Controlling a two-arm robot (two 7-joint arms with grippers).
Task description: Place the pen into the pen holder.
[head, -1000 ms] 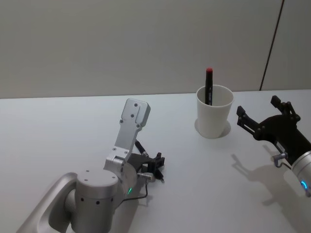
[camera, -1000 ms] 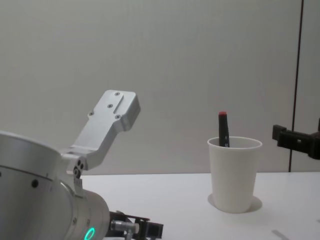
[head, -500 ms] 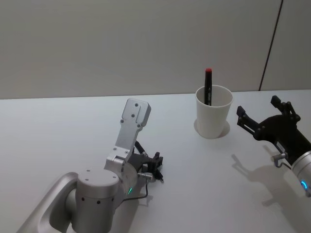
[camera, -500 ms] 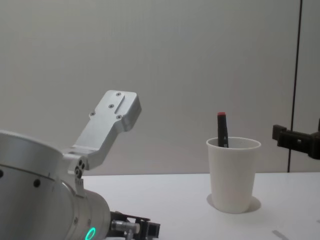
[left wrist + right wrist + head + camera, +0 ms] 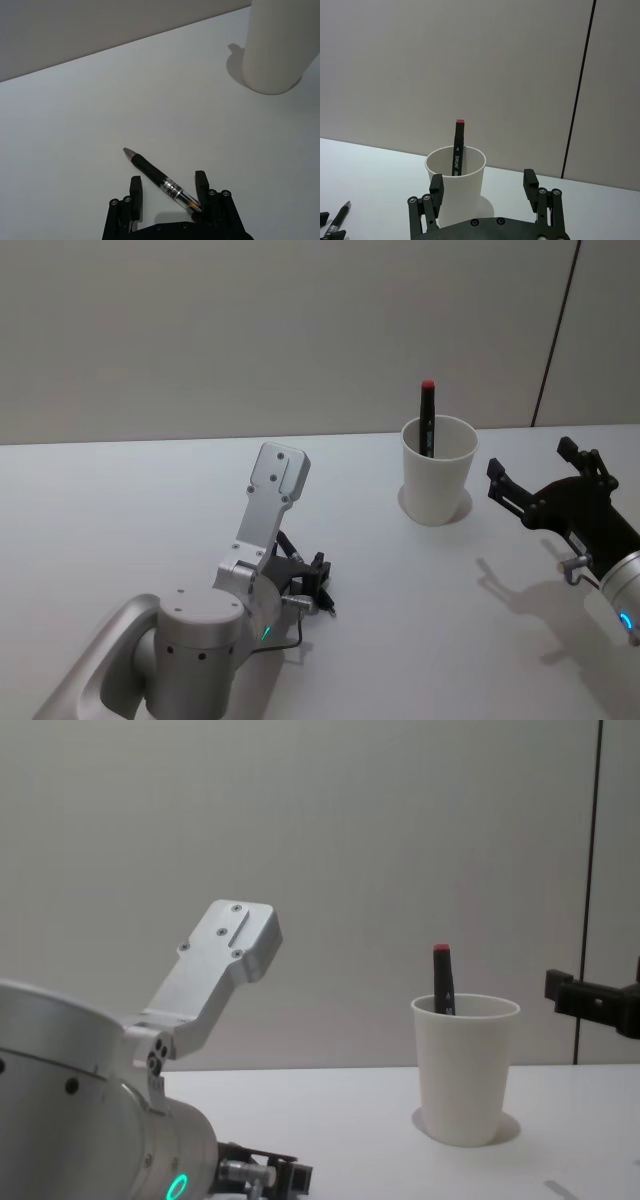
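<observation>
**Pen on the table, not in the pen holder**

The pen [image 5: 160,179] lies flat on the table [image 5: 75,125] between my left pincer's [image 5: 167,178] 2 spread fingers, well apart from the pen holder [image 5: 437,475]. That holds 1 red-capped marker [image 5: 427,418]. My right pincer [image 5: 530,462] hovers near it, fingers apart.

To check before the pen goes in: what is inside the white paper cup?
A black marker with a red tip stands in the cup; the wall hides its lower part and the cup's bottom.

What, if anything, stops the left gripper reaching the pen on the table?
Probably nothing: the open left gripper straddles the pen lying on the table; the right gripper hovers by the pen holder.
</observation>
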